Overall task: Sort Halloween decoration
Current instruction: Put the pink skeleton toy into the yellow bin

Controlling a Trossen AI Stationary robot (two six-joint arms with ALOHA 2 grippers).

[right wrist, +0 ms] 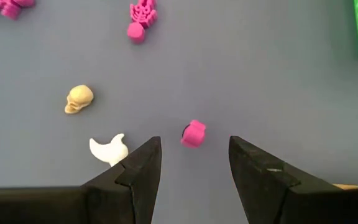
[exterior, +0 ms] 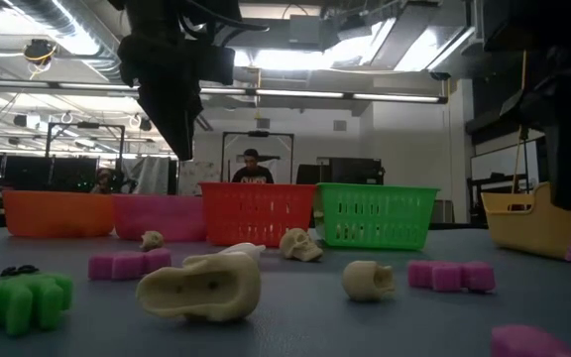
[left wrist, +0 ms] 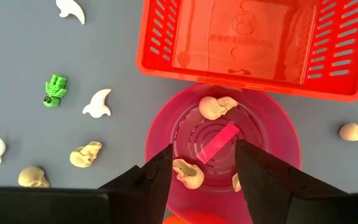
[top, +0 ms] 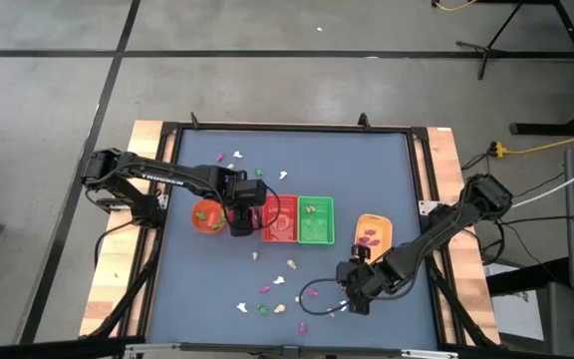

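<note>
The left gripper (left wrist: 204, 168) hangs with fingers spread and empty over the pink bowl (left wrist: 160, 134), which holds cream skulls (left wrist: 216, 107) and a pink strip (left wrist: 219, 142). The bowl sits touching the red basket (left wrist: 166, 62) at the table's centre, with the orange bowl (top: 207, 214) at its nine o'clock and the green basket (top: 315, 221) at the red one's three o'clock. The right gripper (right wrist: 194, 165), also spread and empty, hovers low over a pink trinket (right wrist: 193, 134) near the table's five o'clock edge. More trinkets lie scattered on the grey table (top: 387, 170): white ghosts (left wrist: 98, 104), a green figure (left wrist: 55, 91), a cream skull (right wrist: 78, 99). A yellow tray (top: 372, 234) sits at three o'clock.
</note>
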